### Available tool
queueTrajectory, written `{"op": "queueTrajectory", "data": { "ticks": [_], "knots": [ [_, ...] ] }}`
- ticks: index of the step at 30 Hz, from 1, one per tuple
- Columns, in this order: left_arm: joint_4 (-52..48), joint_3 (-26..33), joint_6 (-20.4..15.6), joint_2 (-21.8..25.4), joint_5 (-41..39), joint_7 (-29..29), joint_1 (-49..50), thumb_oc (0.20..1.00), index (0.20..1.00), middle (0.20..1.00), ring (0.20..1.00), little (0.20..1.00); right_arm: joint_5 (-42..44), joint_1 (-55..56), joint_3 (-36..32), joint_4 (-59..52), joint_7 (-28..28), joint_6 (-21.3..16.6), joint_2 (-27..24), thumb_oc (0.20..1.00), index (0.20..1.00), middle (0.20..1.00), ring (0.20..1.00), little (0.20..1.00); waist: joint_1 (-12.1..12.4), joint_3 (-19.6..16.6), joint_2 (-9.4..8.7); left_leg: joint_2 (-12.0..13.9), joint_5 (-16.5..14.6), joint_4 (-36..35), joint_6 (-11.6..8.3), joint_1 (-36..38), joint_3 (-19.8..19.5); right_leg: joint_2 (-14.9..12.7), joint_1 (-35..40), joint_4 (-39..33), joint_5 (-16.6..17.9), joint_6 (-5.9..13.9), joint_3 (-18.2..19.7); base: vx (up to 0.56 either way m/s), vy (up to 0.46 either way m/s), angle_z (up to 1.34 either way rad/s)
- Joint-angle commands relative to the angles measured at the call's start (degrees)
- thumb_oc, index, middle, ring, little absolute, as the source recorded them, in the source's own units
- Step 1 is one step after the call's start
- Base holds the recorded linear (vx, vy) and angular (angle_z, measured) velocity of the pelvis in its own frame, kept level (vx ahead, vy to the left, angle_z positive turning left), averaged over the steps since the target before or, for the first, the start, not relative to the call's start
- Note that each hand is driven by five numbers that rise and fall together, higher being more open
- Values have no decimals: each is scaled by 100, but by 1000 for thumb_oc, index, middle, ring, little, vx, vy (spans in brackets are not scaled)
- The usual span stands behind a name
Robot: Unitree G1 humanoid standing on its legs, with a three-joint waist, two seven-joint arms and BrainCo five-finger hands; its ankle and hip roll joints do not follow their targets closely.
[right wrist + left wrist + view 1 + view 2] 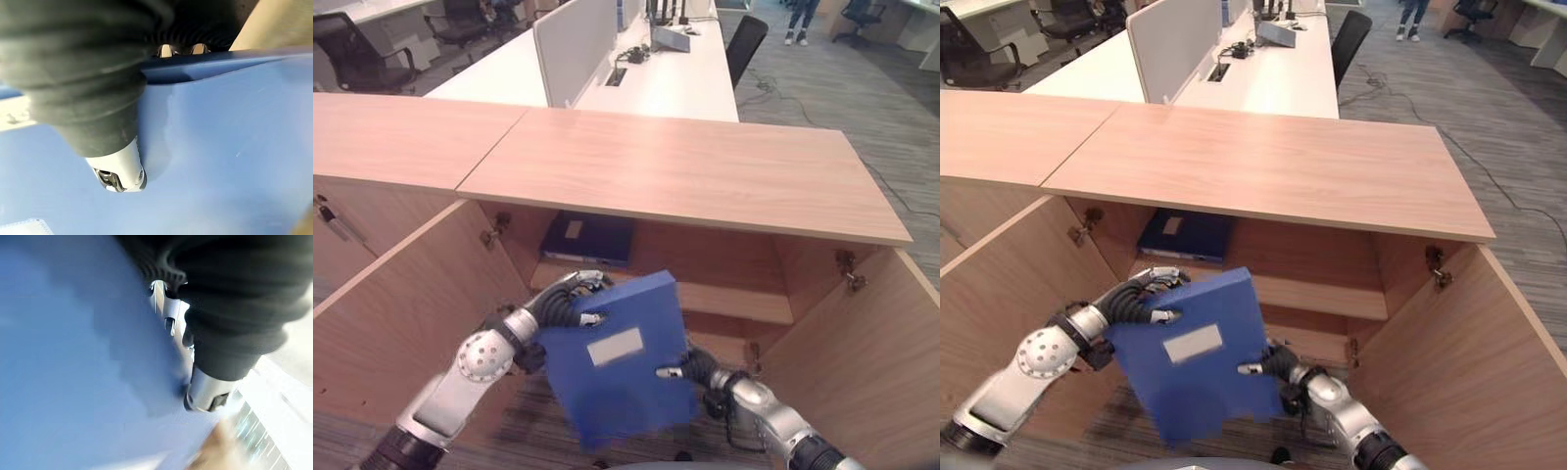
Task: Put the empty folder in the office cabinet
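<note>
I hold a blue folder with a pale label tilted in the air, in front of the open cabinet and below its shelf. My left hand is opening on the folder's upper left edge, fingers curled over the edge and thumb on the cover. At the folder's right edge my right hand pinches it, thumb on the front and the fingers behind. Both wrist views show the folder's blue cover from very close.
A darker blue folder lies flat on the shelf at the left. The cabinet's doors stand open on the left and right. Behind the cabinet are white desks, office chairs and a person's legs far off.
</note>
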Motion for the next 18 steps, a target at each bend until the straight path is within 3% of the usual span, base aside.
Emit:
{"op": "queueTrajectory", "data": {
  "ticks": [1, 5, 7, 8, 10, 11, 13, 15, 16, 17, 18],
  "knots": [
    [74, 209, 15, -366, -1151, 95, 358, 1000, 1000, 1000, 1000, 1000, 1622, -31, -798, 250, -126, 101, 908, 200, 200, 200, 200, 200, -97, 62, -134, -1, -374, 15, -175, 29, -114, -248, 291, 36, -250, 473, -25, 0, 0, 0],
    [1389, 406, 516, -761, -1344, 307, 1108, 1000, 1000, 1000, 1000, 1000, 1925, 509, -1555, 407, -475, 353, 1016, 200, 200, 200, 200, 200, -179, 62, -109, -10, -338, 15, -163, -26, -128, -220, 231, 36, -244, 459, -20, 2, -9, -4],
    [1395, 402, 513, -762, -1344, 306, 1106, 1000, 1000, 1000, 1000, 1000, 1925, 512, -1557, 405, -476, 354, 1015, 200, 200, 200, 200, 200, -178, 57, -107, -9, -339, 15, -163, -28, -129, -219, 229, 36, -244, 459, -21, -1, -3, -3],
    [2451, 355, 827, -1053, -1458, 581, 1095, 1000, 1000, 1000, 1000, 1000, 2113, 594, -1757, 439, -678, 476, 1089, 200, 200, 200, 200, 200, -241, 56, -71, -3, -316, 15, -159, -34, -135, -196, 216, 36, -249, 442, -6, 14, -31, 2],
    [3282, 288, 949, -1230, -1332, 797, 1025, 1000, 1000, 1000, 1000, 1000, 2332, 598, -1853, 453, -863, 465, 1187, 200, 200, 200, 200, 200, -279, 38, -50, 8, -297, 15, -163, -55, -146, -169, 196, 36, -266, 426, -5, 18, -55, 4],
    [4501, 273, 1090, -1524, -1536, 1056, 746, 1000, 1000, 1000, 1000, 1000, 2687, 531, -1858, 445, -1100, 372, 1310, 200, 200, 200, 200, 200, -339, 37, -16, 39, -276, 15, -186, -53, -142, -117, 186, 36, -290, 402, 28, 12, -69, 3],
    [5054, 284, 1130, -1679, -1750, 1161, 600, 1000, 1000, 1000, 1000, 1000, 2857, 506, -1844, 426, -1165, 331, 1377, 200, 200, 200, 200, 200, -367, 15, -13, 51, -252, 15, -193, -85, -154, -102, 146, 36, -291, 389, 38, 2, -67, -2],
    [7100, 615, 1218, -2119, -1906, 1344, 113, 1000, 1000, 1000, 1000, 1000, 3245, 377, -1804, 501, -1307, 199, 1467, 200, 200, 200, 200, 200, -433, -3, 4, 122, -235, 15, -236, -70, -168, -22, 129, 36, -330, 335, 79, 8, -84, 1],
    [7107, 618, 1215, -2119, -1905, 1341, 105, 1000, 1000, 1000, 1000, 1000, 3245, 372, -1804, 502, -1308, 199, 1467, 200, 200, 200, 200, 200, -438, -14, 0, 118, -224, 15, -234, -92, -173, -27, 110, 36, -324, 335, 74, 27, -79, 3],
    [8464, 1013, 1262, -2271, -1711, 1426, -159, 1000, 1000, 1000, 1000, 1000, 3415, 302, -1779, 688, -1324, 107, 1501, 200, 200, 200, 200, 200, -476, -51, 15, 190, -230, 15, -275, -52, -152, 56, 123, 36, -391, 285, 132, 15, -56, 1],
    [8469, 1016, 1260, -2270, -1710, 1424, -164, 1000, 1000, 1000, 1000, 1000, 3415, 298, -1779, 689, -1324, 107, 1502, 200, 200, 200, 200, 200, -482, -63, 11, 185, -219, 15, -273, -74, -156, 51, 104, 36, -385, 285, 127, 30, -94, -1]
  ]
}}
